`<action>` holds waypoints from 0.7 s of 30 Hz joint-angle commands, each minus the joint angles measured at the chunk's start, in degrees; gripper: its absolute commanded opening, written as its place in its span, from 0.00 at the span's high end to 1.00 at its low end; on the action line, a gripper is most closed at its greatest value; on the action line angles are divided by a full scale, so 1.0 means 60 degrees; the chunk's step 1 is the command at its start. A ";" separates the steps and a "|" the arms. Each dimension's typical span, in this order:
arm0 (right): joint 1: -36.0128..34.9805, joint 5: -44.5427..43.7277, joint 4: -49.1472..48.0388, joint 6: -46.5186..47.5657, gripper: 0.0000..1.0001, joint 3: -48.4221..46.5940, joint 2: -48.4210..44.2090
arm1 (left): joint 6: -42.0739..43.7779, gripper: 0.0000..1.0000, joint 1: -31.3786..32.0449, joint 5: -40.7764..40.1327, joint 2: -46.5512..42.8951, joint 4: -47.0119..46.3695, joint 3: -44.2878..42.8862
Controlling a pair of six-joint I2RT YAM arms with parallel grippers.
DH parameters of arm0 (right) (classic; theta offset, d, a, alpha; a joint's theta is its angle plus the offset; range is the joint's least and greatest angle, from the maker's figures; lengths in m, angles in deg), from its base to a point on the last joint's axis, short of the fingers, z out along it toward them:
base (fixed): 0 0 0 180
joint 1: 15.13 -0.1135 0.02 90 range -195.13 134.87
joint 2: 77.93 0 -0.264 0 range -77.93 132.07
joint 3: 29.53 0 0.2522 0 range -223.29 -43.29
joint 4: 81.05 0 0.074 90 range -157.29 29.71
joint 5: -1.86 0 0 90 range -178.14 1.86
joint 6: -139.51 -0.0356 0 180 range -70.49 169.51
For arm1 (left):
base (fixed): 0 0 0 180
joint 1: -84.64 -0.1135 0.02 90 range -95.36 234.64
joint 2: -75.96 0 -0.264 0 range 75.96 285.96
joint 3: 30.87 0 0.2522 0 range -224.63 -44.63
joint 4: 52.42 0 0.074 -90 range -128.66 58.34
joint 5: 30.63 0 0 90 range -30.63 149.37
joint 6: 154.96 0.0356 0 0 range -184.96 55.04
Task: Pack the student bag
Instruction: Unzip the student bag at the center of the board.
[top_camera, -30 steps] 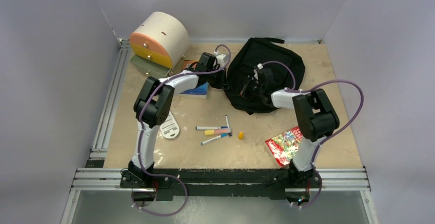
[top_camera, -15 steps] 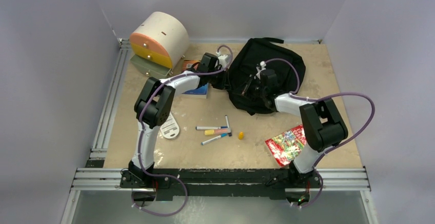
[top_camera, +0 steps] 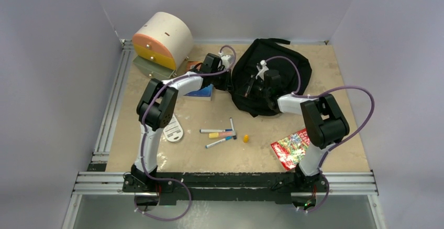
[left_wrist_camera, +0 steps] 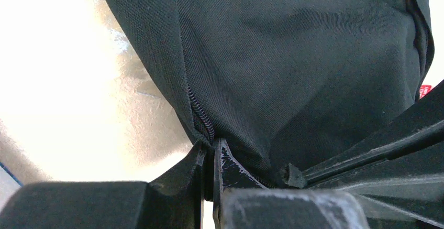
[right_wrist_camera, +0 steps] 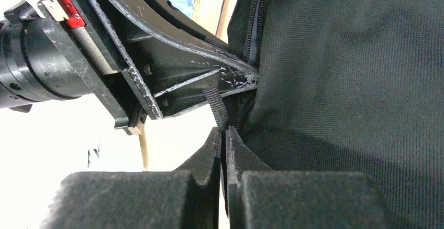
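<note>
student bag (top_camera: pixel 287 77) lies upper centre-right in the top view, on the surface (top_camera: pixel 340 108), its far edge close to the back wall (top_camera: pixel 235 9).

We read the left jaws as pinched shut on the bag's left edge, right at the zipper line (left_wrist_camera: pixel 201 119). Right jaws are closed on the ribbed pull tab (right_wrist_camera: pixel 216 106), just under the left arm's fingertips (right_wrist_camera: pixel 238 79); the two sets are nearly touching.

Room: we have open surface right of the bag out to the side wall, and a bare strip below it before the markers (top_camera: pixel 220 133). Left side is tight: blue book (top_camera: pixel 201 93) sits under the left arm (top_camera: pixel 178 85), just beside the bag's edge.

Further out:
- drawer box (top_camera: pixel 159 43) in the upper-left corner, well apart
- yellow bit (top_camera: pixel 245 138) beside the markers
- white perforated piece (top_camera: pixel 173 130) by the left arm's elbow
- red packet (top_camera: pixel 289 148) lower right, near the right arm (top_camera: pixel 319 119)
</note>
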 commanded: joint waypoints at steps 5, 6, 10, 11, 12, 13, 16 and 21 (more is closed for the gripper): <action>-0.0003 0.0604 -0.1002 0.0708 0.97 -0.0795 0.0432 | 0.0471 1.00 0.0373 0.0549 -0.0158 0.0206 -0.0509; -0.0001 0.0614 -0.0968 0.0758 0.96 -0.0861 0.0492 | 0.0494 1.00 0.0387 0.0561 -0.0156 0.0207 -0.0509; -0.0001 0.0687 -0.0794 0.0891 0.93 -0.1178 0.0813 | 0.0526 1.00 0.0427 0.0729 -0.0130 0.0182 -0.0524; -0.0001 0.0694 -0.0767 0.0926 0.92 -0.1260 0.0878 | 0.0526 1.00 0.0438 0.0763 -0.0119 0.0170 -0.0524; -0.0001 0.0717 -0.0728 0.0941 0.91 -0.1343 0.0949 | 0.0526 1.00 0.0452 0.0788 -0.0113 0.0176 -0.0537; -0.0001 0.0734 -0.0694 0.0965 0.90 -0.1407 0.1011 | 0.0537 1.00 0.0463 0.0798 -0.0106 0.0183 -0.0538; -0.0001 0.0737 -0.0626 0.1005 0.86 -0.1575 0.1137 | 0.0568 1.00 0.0489 0.0805 -0.0082 0.0206 -0.0567; -0.0001 0.0722 -0.0575 0.1057 0.78 -0.1659 0.1235 | 0.0585 1.00 0.0518 0.0787 -0.0082 0.0221 -0.0567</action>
